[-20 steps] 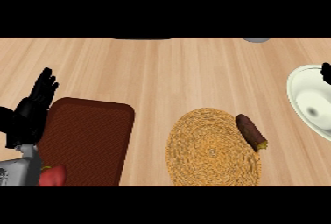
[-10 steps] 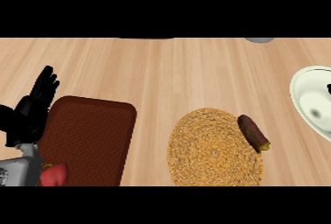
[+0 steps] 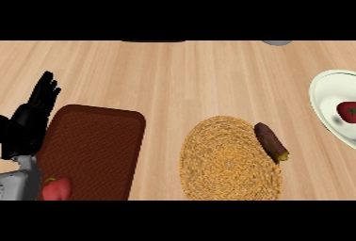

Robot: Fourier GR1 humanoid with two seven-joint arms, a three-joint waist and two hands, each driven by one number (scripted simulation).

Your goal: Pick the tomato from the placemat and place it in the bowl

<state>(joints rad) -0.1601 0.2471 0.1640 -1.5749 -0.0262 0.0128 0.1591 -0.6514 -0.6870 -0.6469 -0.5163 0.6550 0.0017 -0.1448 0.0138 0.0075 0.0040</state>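
A red tomato [image 3: 348,111] lies inside the white bowl [image 3: 321,99] at the right edge, partly cut off by the view's border. The dark red-brown placemat [image 3: 94,146] lies at the lower left. On its lower left corner sits another red fruit with a green stem [image 3: 57,189], next to my left forearm. My left hand [image 3: 29,123] rests open, fingers straight up, just left of the placemat and holds nothing. My right hand does not show.
A round woven mat [image 3: 230,162] lies at the centre bottom, with a brown oblong vegetable [image 3: 271,141] on its right rim. A dark object [image 3: 153,41] and a grey one [image 3: 277,42] peek in at the counter's far edge.
The red tomato now shows lower inside the bowl, where earlier only a dark shape sat near the bowl's upper rim. My left hand has hardly moved.
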